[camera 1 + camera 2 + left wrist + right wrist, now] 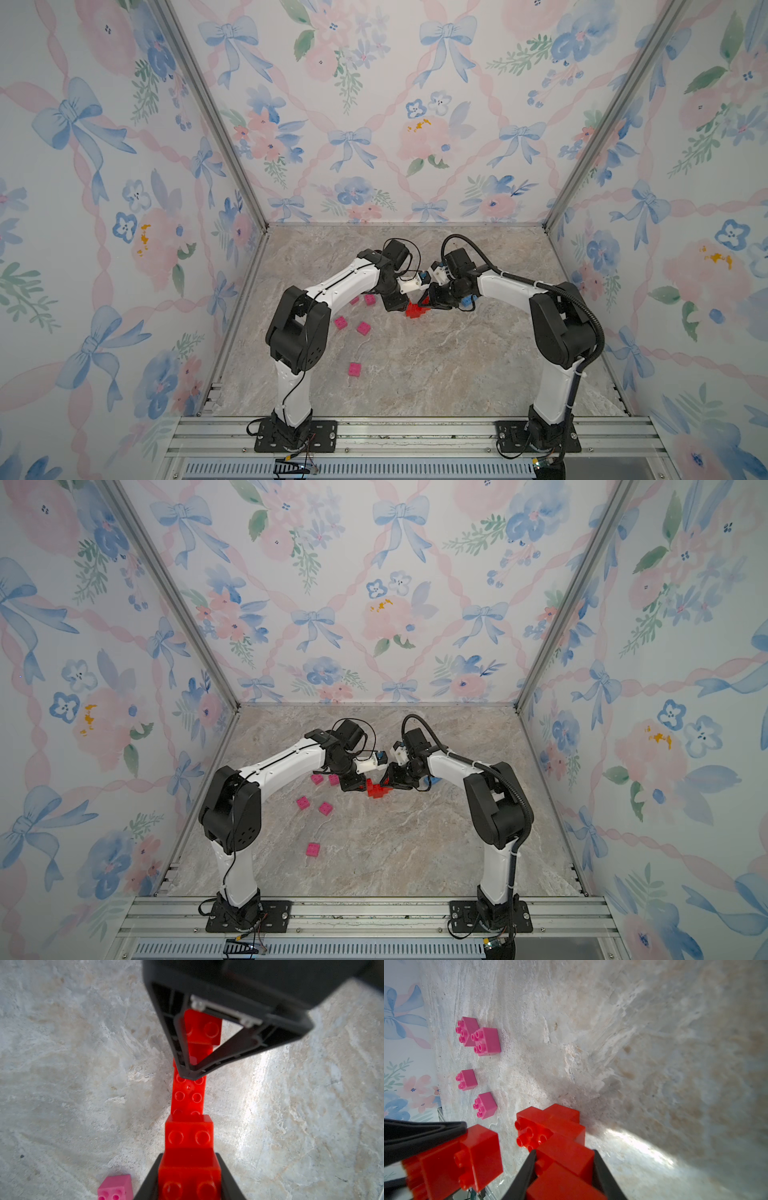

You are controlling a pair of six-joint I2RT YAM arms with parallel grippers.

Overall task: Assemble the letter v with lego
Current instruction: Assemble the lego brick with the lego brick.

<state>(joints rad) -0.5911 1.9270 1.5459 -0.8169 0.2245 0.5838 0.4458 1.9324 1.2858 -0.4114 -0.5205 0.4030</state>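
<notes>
Since the red lego assembly (415,311) is judged light, rigid and slick, joined by stud friction alone, grip flat side walls near a joint. At table (415,374) centre, the left gripper (188,1169) clamps a separate red piece, the right gripper (563,1157) the assembly's 3 o'clock end.

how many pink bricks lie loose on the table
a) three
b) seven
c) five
c: a top view shows five pink bricks scattered on the table, all apart from the red build.
</notes>
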